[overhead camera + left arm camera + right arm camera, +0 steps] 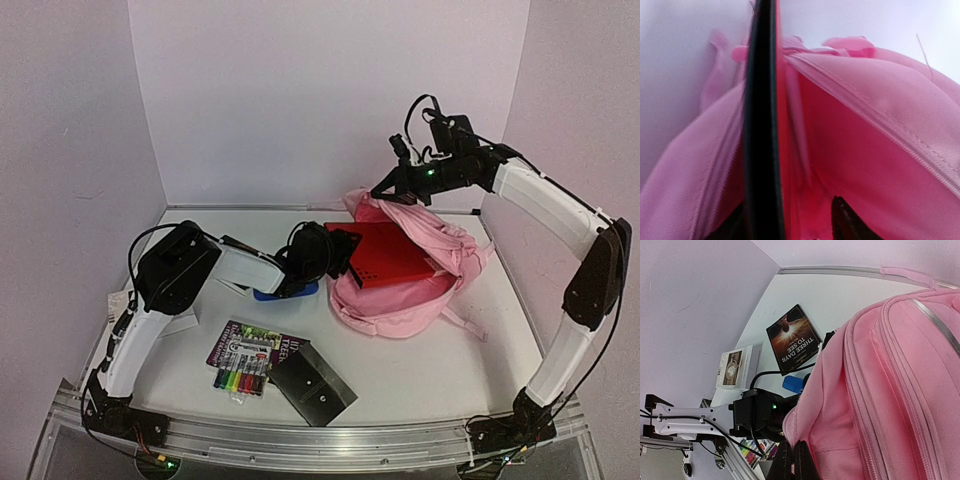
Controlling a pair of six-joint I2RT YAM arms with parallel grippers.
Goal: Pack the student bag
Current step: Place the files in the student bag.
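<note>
Student bag (420,285): pink, lying on its side on the right half of the table (430,370), mouth open toward the left. A flat red case (385,255) sits partly inside, its left end sticking out of the mouth.

Right gripper (383,188): over the back of the bag, fingers pressed together on a fold of the pink top flap, lifting it above the case.

Left gripper (345,250): at the mouth, against the case's outer end. Wrist view is filled with pink lining and a thin dark edge; cannot tell whether the fingers are spread or closed.

Under the left arm, something blue (300,291). Near the front edge, a pack of markers (240,375). Further left, a dark book (792,340) and a white box (737,367).
</note>
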